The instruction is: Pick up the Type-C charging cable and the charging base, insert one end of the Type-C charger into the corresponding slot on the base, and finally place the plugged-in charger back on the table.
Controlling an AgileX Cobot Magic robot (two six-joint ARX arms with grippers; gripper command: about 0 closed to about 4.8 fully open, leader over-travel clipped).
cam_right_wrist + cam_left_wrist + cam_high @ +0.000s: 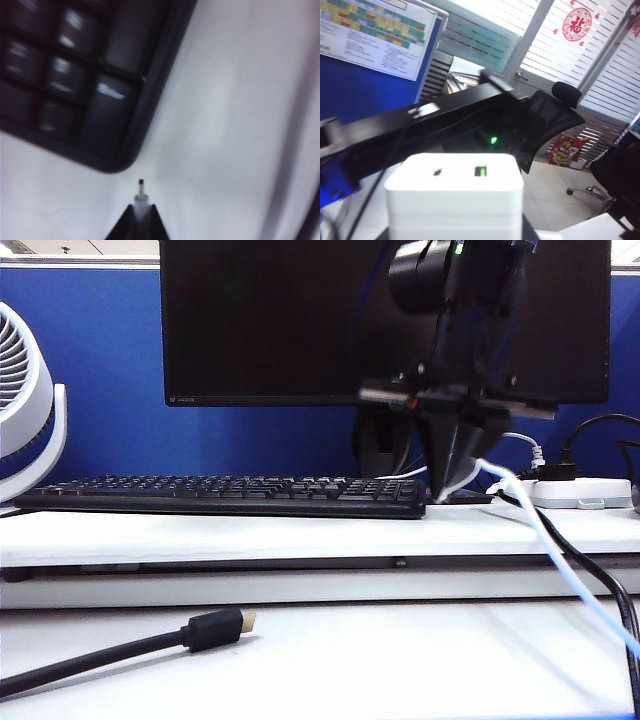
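Observation:
My left gripper (460, 234) is shut on the charging base (455, 195), a white block whose port face is visible to the wrist camera. That face shows the small dark oval slot (437, 172) beside a green-tongued port (480, 171). This gripper is out of the exterior view. My right gripper (450, 485) (141, 212) points down at the white shelf tier of the table (300, 535), just off the keyboard's right corner. It is shut on the white plug end (141, 196) of the Type-C charging cable (548, 535), whose tip sticks out past the fingertips. The cable trails down to the lower right.
A black keyboard (230, 495) (75, 85) lies on the shelf under a dark monitor (290, 320). At the right end of the shelf a white power strip (580, 492) has black leads plugged in. A thick black cable with a gold-tipped plug (215, 628) lies on the lower table. A white fan (25, 400) stands at far left.

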